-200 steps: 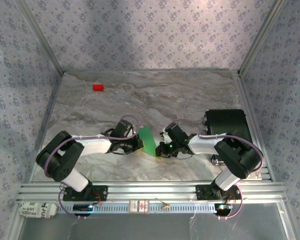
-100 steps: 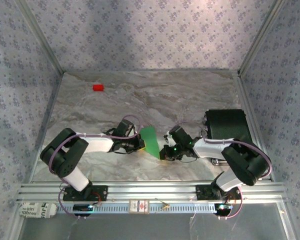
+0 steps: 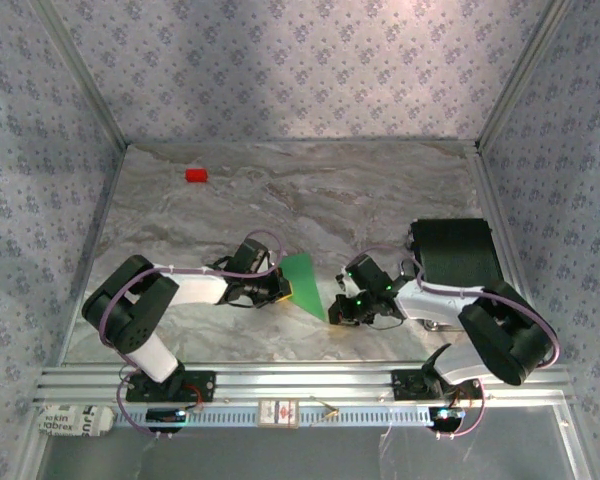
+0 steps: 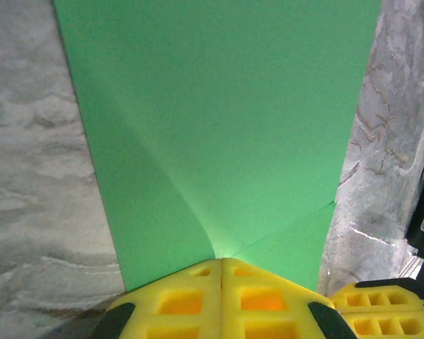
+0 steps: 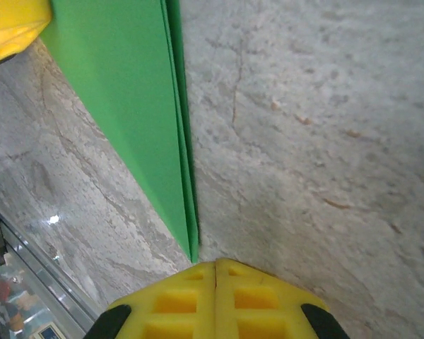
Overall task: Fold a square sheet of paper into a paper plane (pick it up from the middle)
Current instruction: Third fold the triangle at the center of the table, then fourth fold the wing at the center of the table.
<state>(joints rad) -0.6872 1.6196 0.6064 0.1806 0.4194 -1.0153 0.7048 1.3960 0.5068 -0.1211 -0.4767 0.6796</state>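
Left claw (image 4: 221, 263) grips the paper sheet (image 4: 219, 127) ahead; right claw (image 5: 215, 265), clenched beside its tip, could snag and unfold it.

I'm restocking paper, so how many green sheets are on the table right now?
1: the green sheet lies near the middle of the table, between the left gripper and the right gripper. Its layered edges look like folds, not extra sheets.

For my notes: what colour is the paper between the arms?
The paper is plain bright green; clearest in the left wrist view.
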